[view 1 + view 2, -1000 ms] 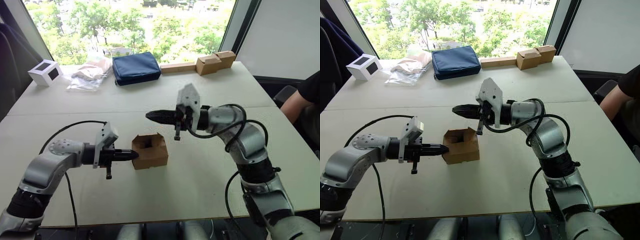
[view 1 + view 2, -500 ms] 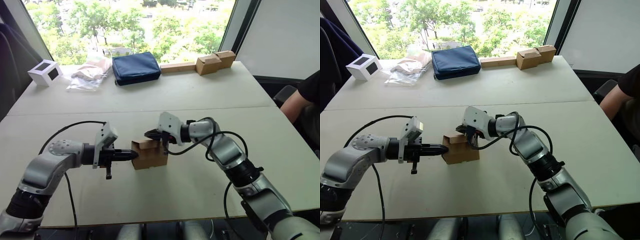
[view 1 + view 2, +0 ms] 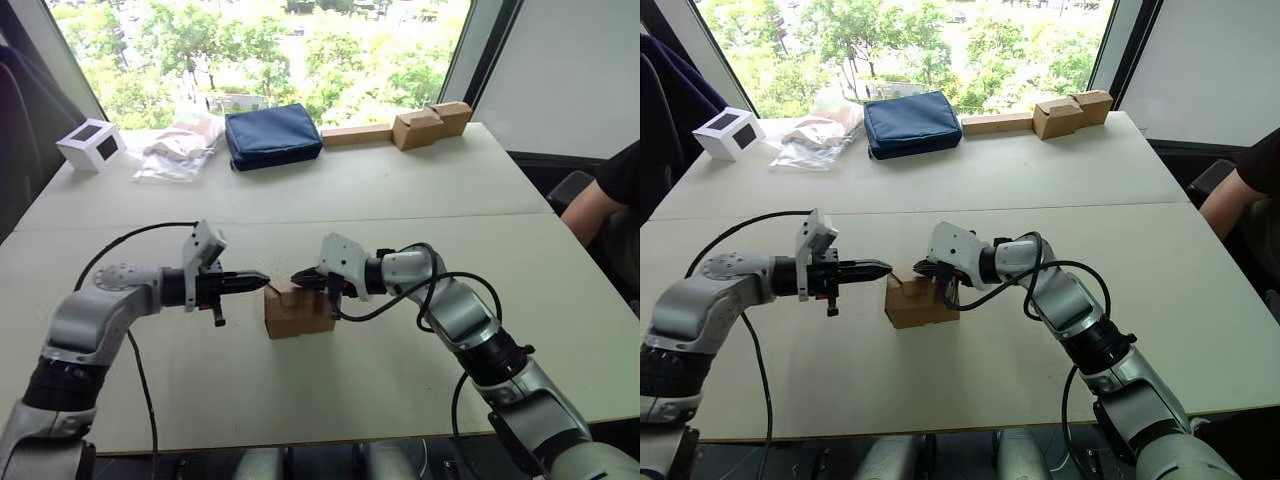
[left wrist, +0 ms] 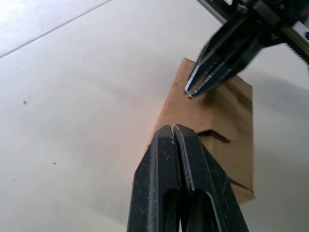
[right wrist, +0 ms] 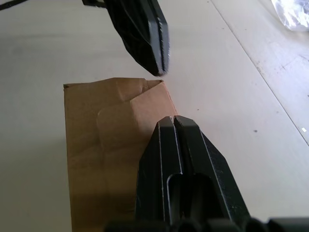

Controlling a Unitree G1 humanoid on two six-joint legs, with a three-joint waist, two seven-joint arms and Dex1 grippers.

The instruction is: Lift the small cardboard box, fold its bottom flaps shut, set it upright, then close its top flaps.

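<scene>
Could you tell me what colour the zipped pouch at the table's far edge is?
The pouch is dark navy blue, clearest in the right eye view.

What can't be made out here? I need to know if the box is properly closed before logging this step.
- Small cardboard box: its underside rests on the table, so the bottom flaps stay hidden.
- Top flaps: the right gripper covers part of the seam in the right wrist view.
- Left gripper: contact with the box unclear.
</scene>
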